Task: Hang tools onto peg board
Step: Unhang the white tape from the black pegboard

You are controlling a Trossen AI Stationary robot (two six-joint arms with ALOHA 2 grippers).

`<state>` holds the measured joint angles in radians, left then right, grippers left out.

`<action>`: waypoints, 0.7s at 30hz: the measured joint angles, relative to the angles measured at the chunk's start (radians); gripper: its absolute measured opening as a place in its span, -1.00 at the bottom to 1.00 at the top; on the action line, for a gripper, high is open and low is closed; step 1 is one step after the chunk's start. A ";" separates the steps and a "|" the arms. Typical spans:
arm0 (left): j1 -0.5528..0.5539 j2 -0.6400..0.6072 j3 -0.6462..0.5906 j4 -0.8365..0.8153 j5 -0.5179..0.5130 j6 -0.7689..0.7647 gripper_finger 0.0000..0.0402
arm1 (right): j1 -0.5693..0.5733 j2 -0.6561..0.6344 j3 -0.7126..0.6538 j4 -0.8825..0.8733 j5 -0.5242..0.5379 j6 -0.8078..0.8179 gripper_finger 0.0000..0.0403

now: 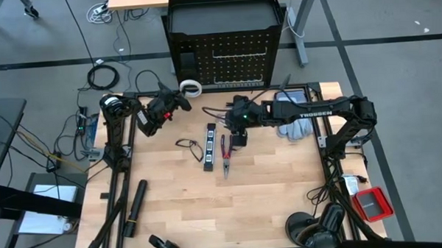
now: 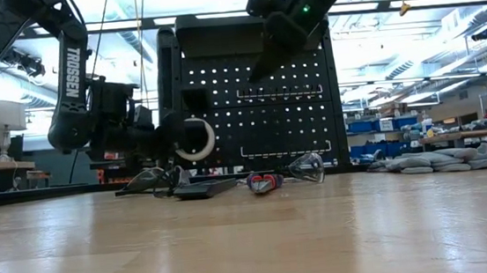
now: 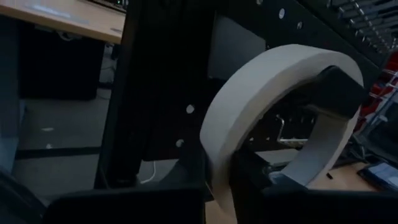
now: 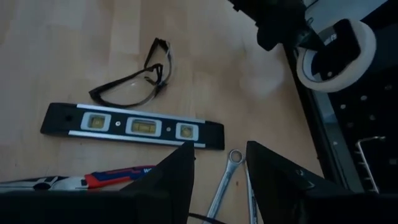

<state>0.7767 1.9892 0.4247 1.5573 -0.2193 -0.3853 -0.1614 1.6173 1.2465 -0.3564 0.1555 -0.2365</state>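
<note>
The peg board [image 1: 226,50], an upright black perforated panel with a hooded top, stands at the table's [image 1: 283,203] twelve o'clock edge in the high view.

The right arm reaches in from three o'clock, and the right gripper [image 1: 238,140] hangs above the table's centre with its fingers [image 4: 168,180] released, spread over silver wrenches and holding nothing.

The left arm comes from nine o'clock toward the board's lower left corner. The left gripper [image 1: 184,92] is clenched on the white tape ring [image 1: 192,87], one finger inside the ring's hole in the left wrist view, the ring [image 3: 261,118] lifted off the table just in front of the board.

A long black cylinder [image 1: 135,207] lies at about seven o'clock on the table.

The black torpedo level [image 1: 209,146] with its white vial windows lies near the centre, just beside the red-and-blue-handled pliers [image 1: 225,155] at its three o'clock side.

One pair of black-framed glasses [image 1: 190,146] rests at the level's nine o'clock side, apart from it.

Small silver wrenches lie near the level, showing between the right gripper's fingers in the right wrist view.
</note>
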 joint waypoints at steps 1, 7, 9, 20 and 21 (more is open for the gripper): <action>0.001 0.000 0.000 0.001 0.000 -0.001 -0.85 | 0.000 0.000 0.000 0.003 0.000 0.000 -0.24; 0.001 0.000 0.008 -0.005 0.003 -0.056 -0.85 | -0.001 0.000 0.000 0.005 0.000 0.004 -0.24; 0.000 0.000 0.008 -0.011 0.003 -0.105 -0.85 | -0.001 0.000 0.000 0.005 0.000 0.007 -0.24; -0.001 0.000 0.007 -0.001 0.006 -0.332 -0.85 | 0.001 0.000 0.000 0.034 -0.001 0.009 -0.25; -0.001 0.000 0.007 0.000 0.008 -0.349 -0.85 | 0.001 0.000 0.000 0.034 -0.002 0.009 -0.25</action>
<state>0.7761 1.9892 0.4320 1.5573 -0.2114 -0.7343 -0.1608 1.6173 1.2469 -0.3225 0.1539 -0.2276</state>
